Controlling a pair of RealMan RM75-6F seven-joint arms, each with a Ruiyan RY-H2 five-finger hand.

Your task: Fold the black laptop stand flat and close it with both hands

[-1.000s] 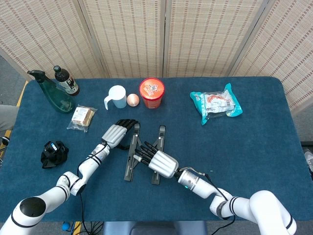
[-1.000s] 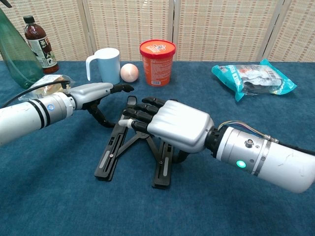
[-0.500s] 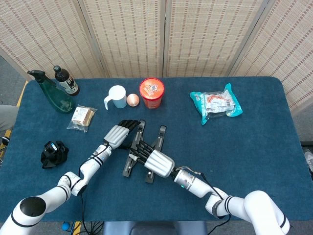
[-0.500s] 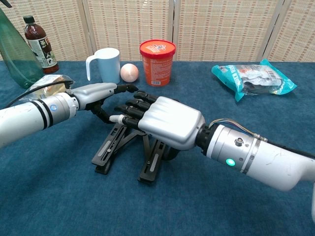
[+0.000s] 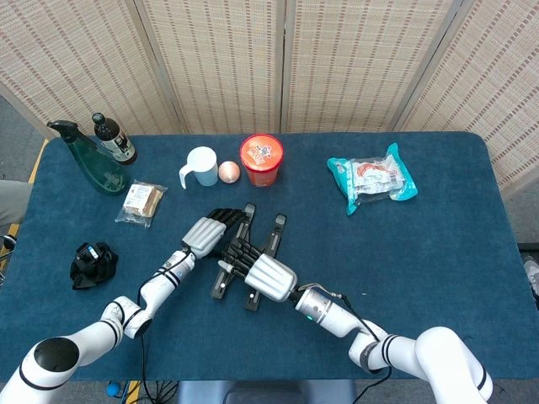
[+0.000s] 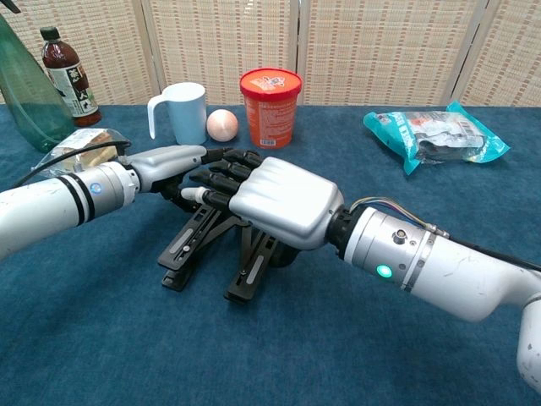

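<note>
The black laptop stand [image 5: 275,231] lies at the table's middle, its two rails in a narrow V [image 6: 181,252]. My left hand [image 5: 205,233] comes in from the left, its fingers stretched flat over the far end of the left rail [image 6: 167,159]. From the right, my right hand [image 5: 269,275] covers the middle of the stand, and its dark fingers [image 6: 218,179] stretch out over the rails, meeting the left fingertips. The stand's hinge and the exact contact under both hands are hidden.
Behind the stand are a white mug [image 5: 200,166], a peach ball [image 5: 229,172] and a red tub [image 5: 261,160]. A teal snack bag [image 5: 370,178] lies back right. At the left are a green spray bottle [image 5: 93,164], a dark bottle [image 5: 114,139], a wrapped packet [image 5: 141,202] and a black clump [image 5: 93,263].
The rails have swung closer together, and the stand's near ends have slid left. My right hand moved left and forward over the stand. My left hand shifted slightly right to meet it.
</note>
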